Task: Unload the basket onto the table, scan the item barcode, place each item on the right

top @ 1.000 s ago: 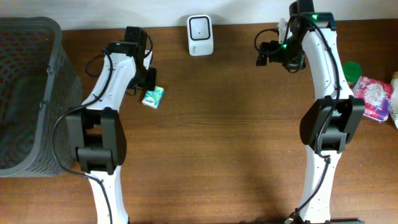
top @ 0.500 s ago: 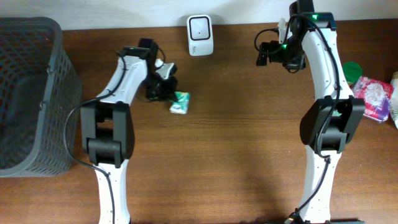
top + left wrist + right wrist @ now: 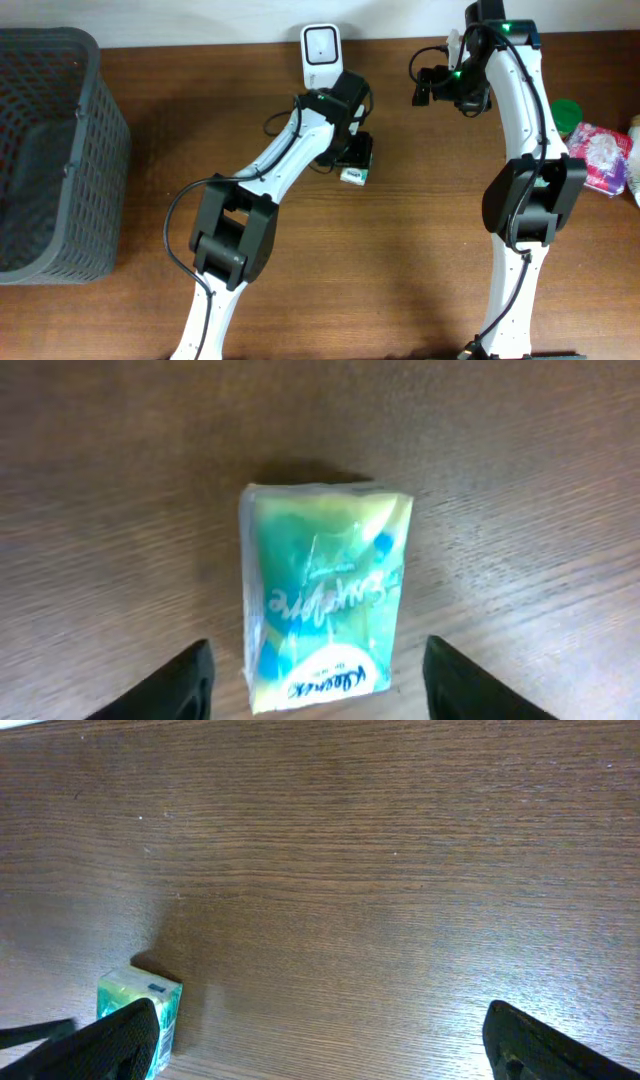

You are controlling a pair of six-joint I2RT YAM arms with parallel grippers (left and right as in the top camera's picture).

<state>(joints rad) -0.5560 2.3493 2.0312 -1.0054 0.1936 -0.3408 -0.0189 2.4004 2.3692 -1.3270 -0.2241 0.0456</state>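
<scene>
Quick count of what's on the wooden table (image 3: 420,260): two arms, one scanner, one basket, one item to scan, plus three bits of clutter on the right edge.

The item is a single small green tissue pack (image 3: 325,610). It's lying flat on the wood near the middle of the table, a bit in front of the white scanner (image 3: 322,55), which is sitting at the back edge. The two aren't touching.

The left gripper (image 3: 318,660) is hanging right over the pack with its two fingers (image 3: 190,680) spread to either side. There's a sliver of bare wood showing on both sides, so it's standing open and not squeezing anything.

The right gripper (image 3: 320,1025) is hovering off to the right of the scanner, its jaws gaping wide with nothing between them but table. Its camera is catching the same pack down in the bottom left corner.

One dark mesh basket (image 3: 50,150) is sitting at the far left. One green round thing (image 3: 567,112), one pink packet (image 3: 605,158) and one pale thing are lying at the right edge.
</scene>
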